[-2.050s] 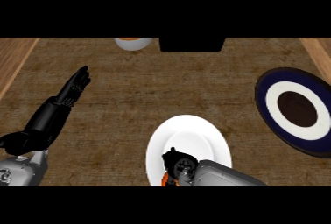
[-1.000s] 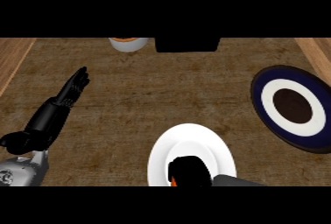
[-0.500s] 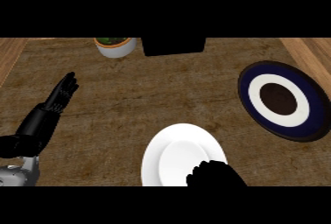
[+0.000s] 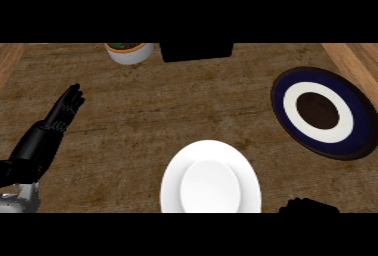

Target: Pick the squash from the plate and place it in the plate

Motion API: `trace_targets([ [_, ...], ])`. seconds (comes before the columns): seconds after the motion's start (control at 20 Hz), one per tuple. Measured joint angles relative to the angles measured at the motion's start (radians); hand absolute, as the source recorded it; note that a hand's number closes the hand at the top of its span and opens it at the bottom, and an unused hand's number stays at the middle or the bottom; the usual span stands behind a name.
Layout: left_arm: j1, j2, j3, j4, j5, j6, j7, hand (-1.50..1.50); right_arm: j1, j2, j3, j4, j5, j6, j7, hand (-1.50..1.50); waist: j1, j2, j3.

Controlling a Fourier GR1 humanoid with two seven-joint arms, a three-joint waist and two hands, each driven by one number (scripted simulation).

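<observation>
A white plate [image 4: 210, 177] lies at the counter's front middle, and nothing shows on it. A dark blue plate [image 4: 321, 112] with a white ring and a dark centre lies at the right. No squash shows anywhere. Only a black sliver of my right hand [image 4: 310, 205] shows at the lower edge, to the right of the white plate and clear of its rim. Whether it holds anything is hidden. My left hand [image 4: 60, 116] rests open at the left, fingers straight and pointing away, far from both plates.
A white pot with a plant [image 4: 130, 51] and a black box [image 4: 197, 51] stand at the counter's back edge. Wooden borders run along the right side [image 4: 359, 57] and the left side [image 4: 7, 60].
My right hand has moved off the white plate toward the lower right and is almost out of view. The orange bit seen beside it earlier is gone. The white plate is now uncovered.
</observation>
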Motion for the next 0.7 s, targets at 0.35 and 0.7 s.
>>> trace_targets([
  [0.35,0.006,0.005,0.006,-0.014,0.005,-0.015,-0.006,0.00,0.134,-0.260,-0.124,0.001,-0.002,-0.265,-0.092,1.50,0.014,0.008,-0.001],
  [0.7,-0.004,-0.005,-0.013,-0.032,-0.004,-0.030,0.002,0.00,0.263,-0.411,-0.196,0.045,-0.127,-0.481,-0.212,1.50,0.055,0.021,-0.001],
])
